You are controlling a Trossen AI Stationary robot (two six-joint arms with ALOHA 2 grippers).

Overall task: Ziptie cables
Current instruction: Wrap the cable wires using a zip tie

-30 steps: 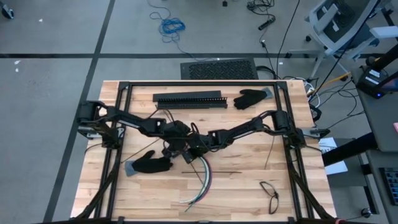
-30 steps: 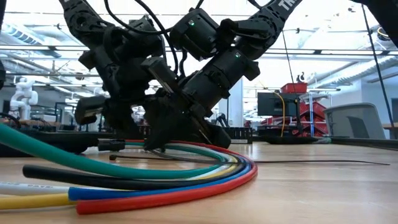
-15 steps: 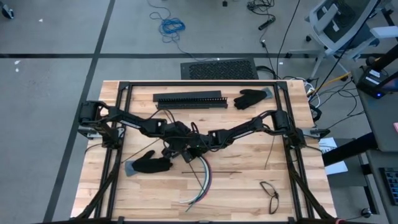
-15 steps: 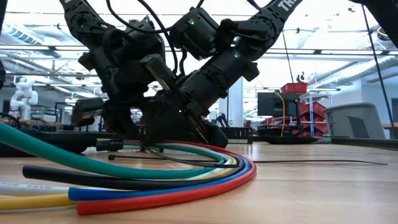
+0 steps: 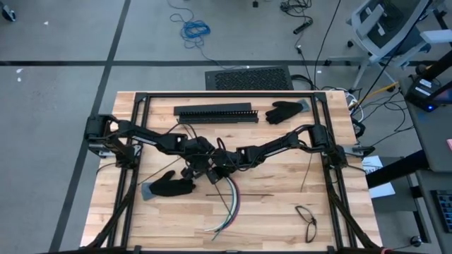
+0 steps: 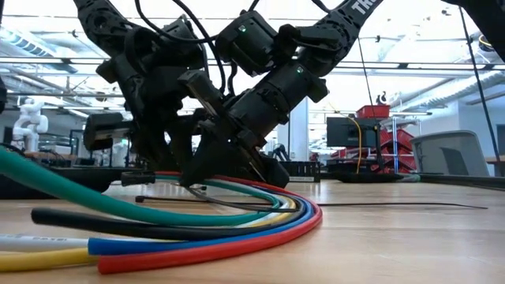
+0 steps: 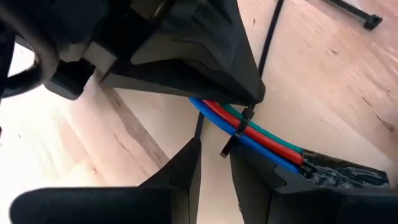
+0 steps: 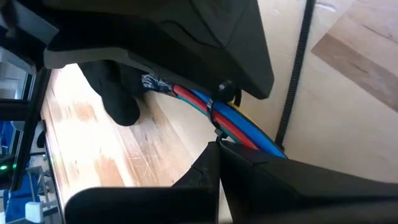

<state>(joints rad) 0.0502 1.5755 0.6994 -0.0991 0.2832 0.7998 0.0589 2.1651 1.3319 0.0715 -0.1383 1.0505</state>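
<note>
With a zip tie (image 7: 244, 122) already looped round the cables (image 5: 231, 201) mid-bench | left tool (image 7: 214, 163) partly closed beside the tie's tail, grasp unconfirmed | right tool (image 8: 217, 152) clenched at the bundle | step: cinching | next: pull tail snug.

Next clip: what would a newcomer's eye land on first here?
Both dark arms meet at mid-table, the left gripper and right gripper crowded over the cables. That bright bundle of red, blue, green and yellow fans toward the table's near edge. A black ziptie already circles it.
</note>
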